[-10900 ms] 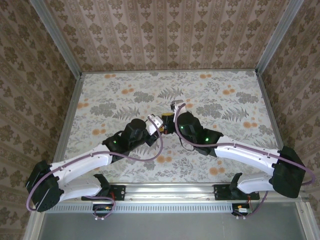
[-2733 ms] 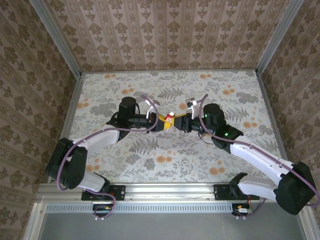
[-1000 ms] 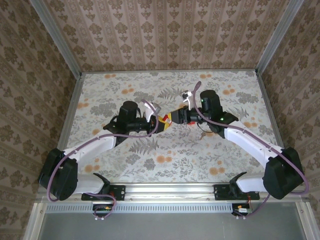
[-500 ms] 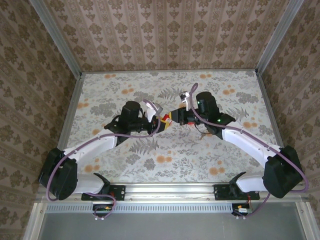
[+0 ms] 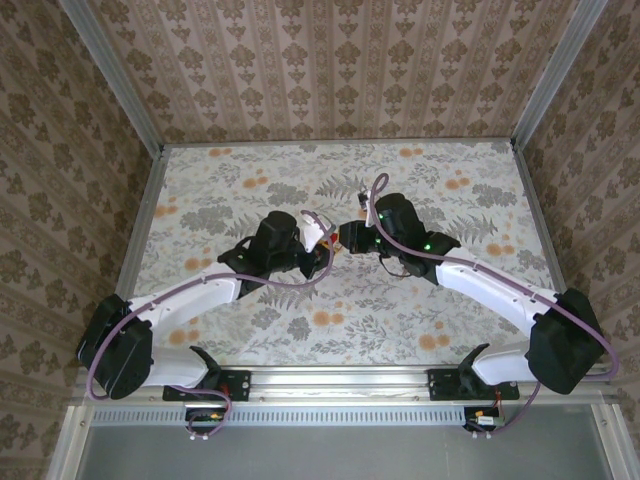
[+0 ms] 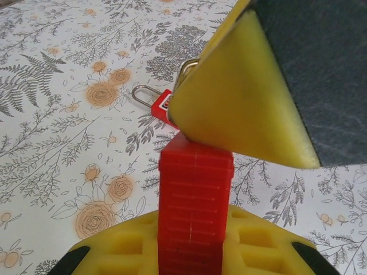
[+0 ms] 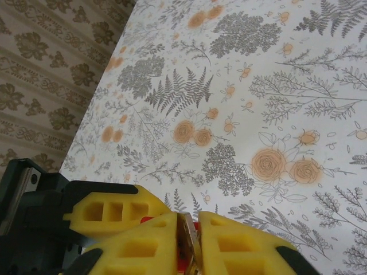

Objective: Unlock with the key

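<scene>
My left gripper [image 6: 195, 243] is shut on a red padlock [image 6: 195, 195], which stands upright between its yellow pads. Right above the lock, a yellow finger [image 6: 235, 97] of my right gripper presses in, with a bit of metal [image 6: 187, 67] at its edge. Beyond it a second red padlock with a metal shackle lies on the table. In the right wrist view my right gripper [image 7: 188, 232] is slightly open around the flat metal key [image 7: 187, 239], with red showing just under it. From above, the left gripper [image 5: 320, 250] and the right gripper [image 5: 347, 240] meet tip to tip over the table's middle.
The floral table [image 5: 440, 300] lies below the raised grippers. Patterned walls [image 5: 330, 70] close it in at the back and both sides. The left gripper's yellow finger [image 7: 112, 209] sits close at the left in the right wrist view.
Over the last second the right gripper has opened a little around the key. The left arm has pushed a little rightward. The lock stays held.
</scene>
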